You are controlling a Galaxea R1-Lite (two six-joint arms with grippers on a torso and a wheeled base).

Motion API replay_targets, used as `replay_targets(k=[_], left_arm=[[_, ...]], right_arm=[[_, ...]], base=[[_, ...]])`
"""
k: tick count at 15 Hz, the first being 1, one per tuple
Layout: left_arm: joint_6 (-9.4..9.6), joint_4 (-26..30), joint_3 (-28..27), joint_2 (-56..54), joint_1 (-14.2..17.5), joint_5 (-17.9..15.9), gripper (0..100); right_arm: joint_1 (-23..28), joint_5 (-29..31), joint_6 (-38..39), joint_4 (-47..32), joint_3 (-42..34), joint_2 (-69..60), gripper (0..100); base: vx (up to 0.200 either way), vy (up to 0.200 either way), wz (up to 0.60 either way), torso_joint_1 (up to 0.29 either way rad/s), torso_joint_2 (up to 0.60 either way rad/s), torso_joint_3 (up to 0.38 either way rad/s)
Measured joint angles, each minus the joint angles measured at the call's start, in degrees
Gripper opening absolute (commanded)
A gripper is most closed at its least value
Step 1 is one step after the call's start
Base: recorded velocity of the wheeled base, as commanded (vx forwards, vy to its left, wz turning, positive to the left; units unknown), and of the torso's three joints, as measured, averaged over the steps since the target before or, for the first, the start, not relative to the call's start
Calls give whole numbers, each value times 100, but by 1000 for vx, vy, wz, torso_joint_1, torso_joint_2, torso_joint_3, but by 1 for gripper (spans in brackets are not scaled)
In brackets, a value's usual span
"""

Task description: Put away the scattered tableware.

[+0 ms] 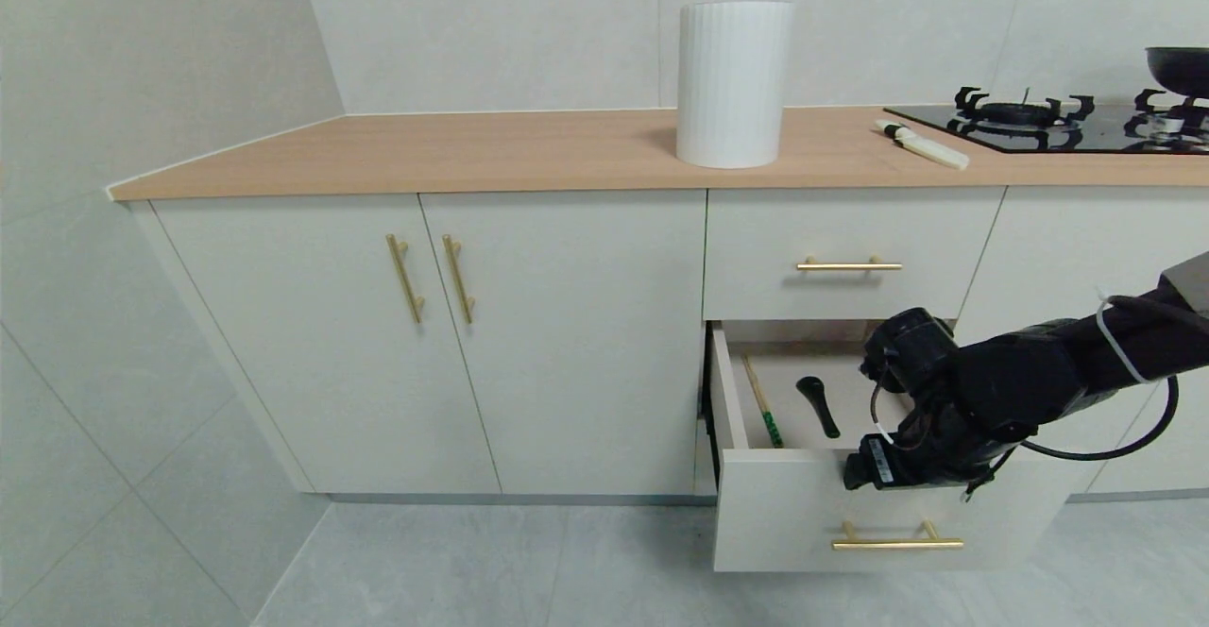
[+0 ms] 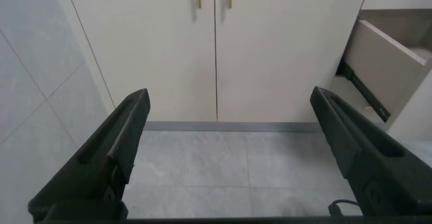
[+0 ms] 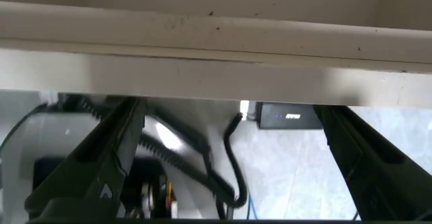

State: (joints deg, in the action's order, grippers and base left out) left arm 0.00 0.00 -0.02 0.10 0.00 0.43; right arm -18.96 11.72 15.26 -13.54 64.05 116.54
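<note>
Tableware is split between the open drawer [image 1: 784, 514] and the countertop [image 1: 472, 150], going by my head camera.

Farthest left, my left gripper [image 2: 229, 96] hangs low over the grey floor [image 2: 223, 170] with its fingers spread wide and nothing between them. It faces the two closed cabinet doors [image 1: 434, 325] with their gold handles.

Moving right along the counter, a white ribbed canister [image 1: 734, 84] stands upright near the front edge. Below it and slightly right, the lower drawer is pulled out. Inside, the chopsticks [image 1: 761, 405], wooden with green ends, lie along the left wall. The black spoon [image 1: 818, 405] lies just to their right, apart from them, on the drawer floor.

My right gripper [image 3: 229, 116] is at the drawer's front edge, its arm coming in from the right above the front panel. On the wrist camera its fingers stand wide apart and hold nothing, and a pale edge runs across just beyond the fingertips. I can't tell which part of the cabinet that is.

Further right on the counter, a pale knife-shaped utensil [image 1: 921, 144] lies flat just beside the hob [image 1: 1058, 127]. A black pan [image 1: 1176, 65] sits on the far right burner.
</note>
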Motion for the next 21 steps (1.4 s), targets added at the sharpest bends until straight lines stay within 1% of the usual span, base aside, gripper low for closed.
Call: replay_targets(k=[5, 7, 13, 15, 18, 19, 21], left_arm=[[0, 0, 0, 0, 0, 0, 100], [0, 0, -2, -2, 0, 0, 100], [0, 0, -5, -2, 0, 0, 100], [0, 0, 0, -2, 0, 0, 100], [0, 0, 2, 0, 0, -2, 100], [0, 0, 2, -2, 0, 0, 100], [0, 0, 0, -2, 0, 0, 100]], right_arm=[[11, 27, -16, 633, 55, 254, 100], [11, 18, -32, 818, 207, 358, 100], [11, 21, -55, 903, 1359, 1047, 100], [112, 24, -46, 903, 1564, 1226, 100], [433, 10, -49, 909, 1630, 1389, 100], [551, -12, -55, 975, 1643, 1432, 100], [728, 11, -54, 1403, 1685, 1551, 100]], base=[[0, 0, 0, 0, 0, 0], [0, 0, 0, 0, 0, 0], [0, 0, 0, 0, 0, 0], [0, 0, 0, 0, 0, 0], [0, 0, 0, 0, 0, 0], [0, 0, 0, 0, 0, 0], [0, 0, 0, 0, 0, 0]])
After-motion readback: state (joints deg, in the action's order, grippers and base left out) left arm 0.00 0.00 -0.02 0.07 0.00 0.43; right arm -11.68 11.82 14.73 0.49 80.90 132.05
